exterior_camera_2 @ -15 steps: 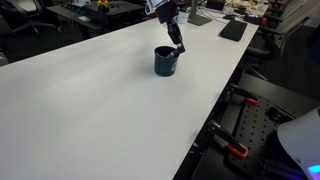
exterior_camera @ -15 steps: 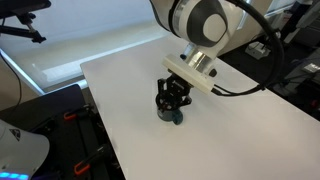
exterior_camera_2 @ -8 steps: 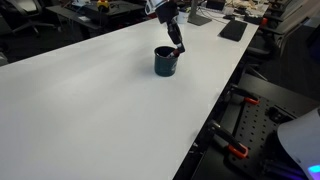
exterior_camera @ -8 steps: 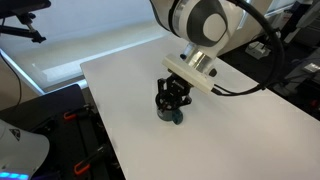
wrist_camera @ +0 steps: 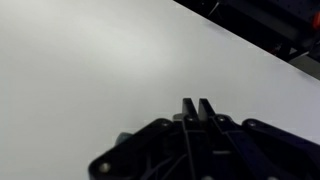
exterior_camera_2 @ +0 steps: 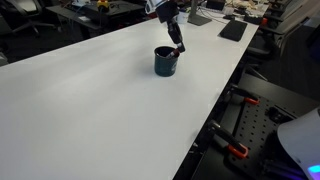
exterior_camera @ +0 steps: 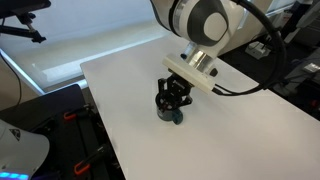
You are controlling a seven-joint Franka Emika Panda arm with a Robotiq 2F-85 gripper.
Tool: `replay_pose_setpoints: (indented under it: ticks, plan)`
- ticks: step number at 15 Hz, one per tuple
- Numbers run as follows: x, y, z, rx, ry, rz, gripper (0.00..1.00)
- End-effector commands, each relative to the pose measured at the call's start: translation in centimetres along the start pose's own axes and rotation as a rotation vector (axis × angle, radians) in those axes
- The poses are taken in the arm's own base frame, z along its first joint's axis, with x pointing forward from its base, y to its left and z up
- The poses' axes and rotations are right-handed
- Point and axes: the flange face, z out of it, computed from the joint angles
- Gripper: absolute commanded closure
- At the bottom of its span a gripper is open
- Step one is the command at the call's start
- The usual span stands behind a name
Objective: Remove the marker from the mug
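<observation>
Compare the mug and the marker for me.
The mug is wide and squat; the marker shows only as a thin sliver. The mug is dark teal; the marker's visible end is red-orange. The mug stands on the table; the marker pokes above its rim, at the tips of the shut gripper.

We're counting now: one white table (exterior_camera_2: 90,110) is showing in both exterior views. One robot arm (exterior_camera: 200,25) is appearing, carrying one gripper (wrist_camera: 196,103), and the wrist view is giving us two fingers (wrist_camera: 188,108). One mug (exterior_camera_2: 165,63) is showing, and one marker (exterior_camera_2: 180,46), only its reddish end catching the eye.
</observation>
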Motion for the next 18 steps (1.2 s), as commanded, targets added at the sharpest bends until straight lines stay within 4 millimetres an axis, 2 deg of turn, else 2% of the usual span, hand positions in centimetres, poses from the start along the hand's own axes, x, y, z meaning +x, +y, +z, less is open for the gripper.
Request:
replay_pose_setpoints:
  ticks: [1,6,14,18]
  plan:
    - [-1.3,-0.6,-0.9,-0.022,0.023,0.023,0.97]
    - [-3.1,-0.7,-2.9,-0.065,0.044,0.058,0.97]
    - [-8.2,-1.4,-7.3,-0.153,0.092,0.156,0.97]
    - [-10.6,-2.0,-8.6,-0.196,0.109,0.225,0.97]
